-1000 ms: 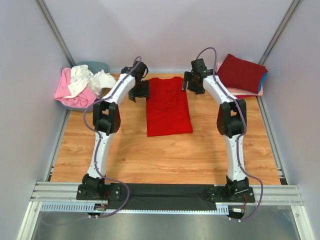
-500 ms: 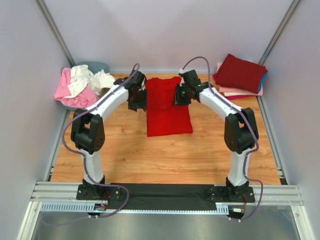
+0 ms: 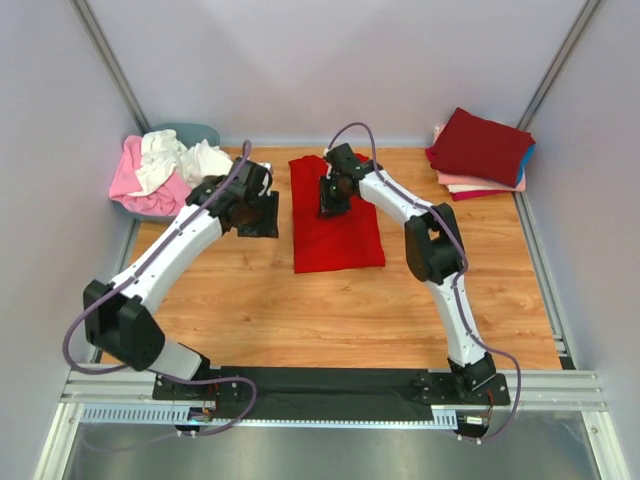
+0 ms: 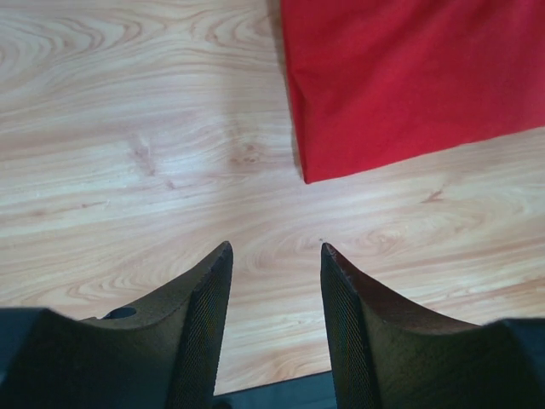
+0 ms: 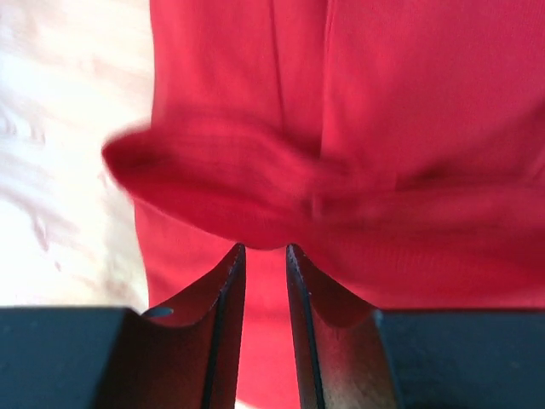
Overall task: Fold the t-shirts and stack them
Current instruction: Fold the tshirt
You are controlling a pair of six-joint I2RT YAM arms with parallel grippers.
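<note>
The bright red t-shirt [image 3: 342,240] lies flat on the wooden table [image 3: 330,310], folded into a narrow strip. My right gripper [image 3: 331,197] is over its far half, shut on a raised fold of the red cloth [image 5: 255,183], which bunches at my fingertips [image 5: 237,256]. My left gripper [image 3: 258,214] is open and empty over bare wood, just left of the shirt. The shirt's corner [image 4: 400,85] shows ahead of the left gripper [image 4: 274,251] in its wrist view. A folded stack at the back right has a dark red shirt [image 3: 482,146] on top.
A grey tub [image 3: 192,133] at the back left holds crumpled pink [image 3: 135,178] and white [image 3: 178,158] shirts. Pink and blue shirts [image 3: 472,183] lie under the dark red one. Grey walls close in the sides and back. A black strip [image 3: 330,382] runs along the near edge.
Both grippers moved from the shirt's far edge toward the near side. The right one carried some of the shirt's cloth with it, lifting a fold. The left one came away empty, and its arm swung out left.
</note>
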